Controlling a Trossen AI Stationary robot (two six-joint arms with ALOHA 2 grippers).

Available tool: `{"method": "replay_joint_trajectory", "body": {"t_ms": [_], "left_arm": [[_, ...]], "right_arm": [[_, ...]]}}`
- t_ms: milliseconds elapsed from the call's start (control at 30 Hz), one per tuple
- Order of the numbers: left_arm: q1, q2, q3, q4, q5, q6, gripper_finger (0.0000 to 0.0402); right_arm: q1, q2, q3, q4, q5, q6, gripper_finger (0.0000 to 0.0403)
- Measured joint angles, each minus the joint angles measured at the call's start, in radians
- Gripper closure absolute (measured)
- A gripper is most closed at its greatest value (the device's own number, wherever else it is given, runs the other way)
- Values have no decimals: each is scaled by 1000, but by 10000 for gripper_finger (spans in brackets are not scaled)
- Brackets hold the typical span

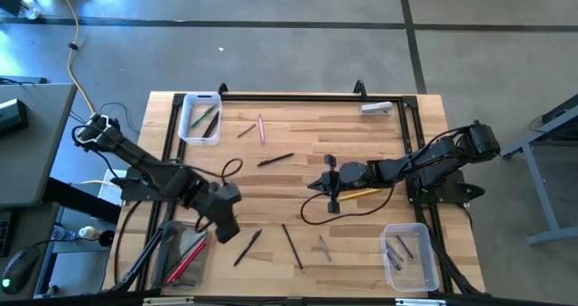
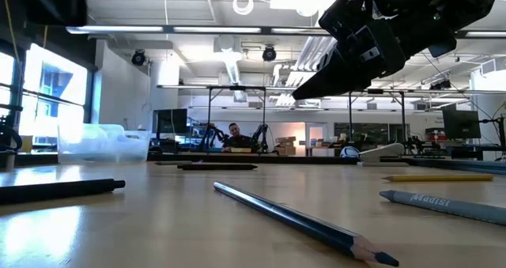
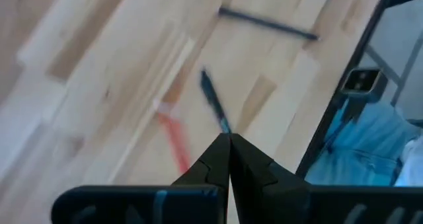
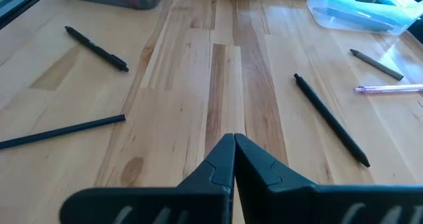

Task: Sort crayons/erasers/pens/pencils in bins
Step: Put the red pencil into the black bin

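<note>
I see the left claw (image 1: 228, 227) closed on a thin red stick above the desk (image 1: 298, 175) near a black pen (image 1: 247, 247); right claw (image 1: 318, 185) closed, empty, mid-desk.

We see a pale blond wood table (image 1: 298, 175) with lighter and darker plank stripes, framed by black rails. Both arms are black, as are the left gripper (image 3: 229, 145) and right gripper (image 4: 233, 143). The white-rimmed bin (image 1: 200, 117) holds a green stick; the grey-tinted bin (image 1: 185, 255) holds red sticks (image 1: 188, 259); the clear bin (image 1: 410, 256) holds grey ones. Loose on the wood lie a pink pen (image 1: 261, 128), several black pens, a yellow pencil (image 1: 361, 194) and a dark blue pencil (image 2: 296, 220).
</note>
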Motion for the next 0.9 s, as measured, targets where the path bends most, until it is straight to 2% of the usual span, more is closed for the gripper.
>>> {"method": "replay_joint_trajectory", "body": {"t_ms": [200,300,433,567,700,900], "left_arm": [[-153,-18,0,-109,5,-229,401],[-228,-20,0,-145,-29,-329,401],[-258,-6,0,-153,-58,-367,401],[-200,14,0,-155,-60,-311,401],[-75,45,0,-142,-47,-236,395],[94,122,-8,-71,-14,-62,343]], "right_arm": [[0,0,0,1,0,3,403],[0,0,0,3,1,3,403],[0,0,0,6,1,3,403],[0,0,0,7,5,9,403],[0,0,0,8,5,11,403],[3,0,0,15,4,11,403]]}}
